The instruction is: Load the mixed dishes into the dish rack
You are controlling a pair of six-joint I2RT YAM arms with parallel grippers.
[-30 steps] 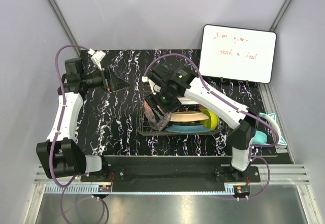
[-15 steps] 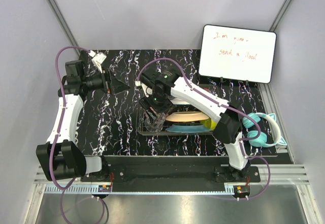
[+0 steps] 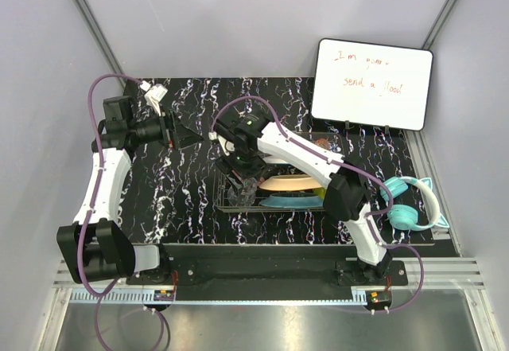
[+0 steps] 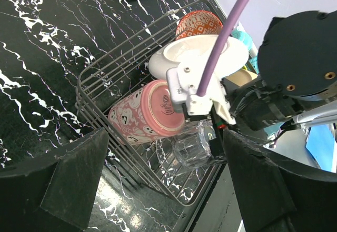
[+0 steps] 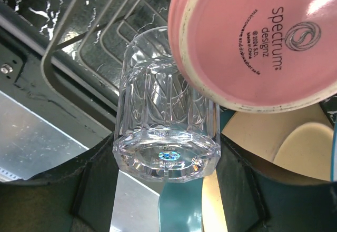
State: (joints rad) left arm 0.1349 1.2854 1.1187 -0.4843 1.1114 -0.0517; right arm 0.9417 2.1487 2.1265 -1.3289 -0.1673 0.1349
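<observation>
The right gripper clasps the clear glass in the near-left corner of the dish rack, just beside the pink mug; the left gripper gapes wide, well apart.

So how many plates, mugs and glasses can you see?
Plates: 3 (white plate, peach plate, teal plate)
Mugs: 1 (pink mug)
Glasses: 1 (clear glass)
Total: 5

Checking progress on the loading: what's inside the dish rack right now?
Inside the dish rack: pink mug on its side, clear glass held by the right gripper, white plate, red-white patterned bowl, peach plate, teal plate. The right arm covers the rest.
</observation>
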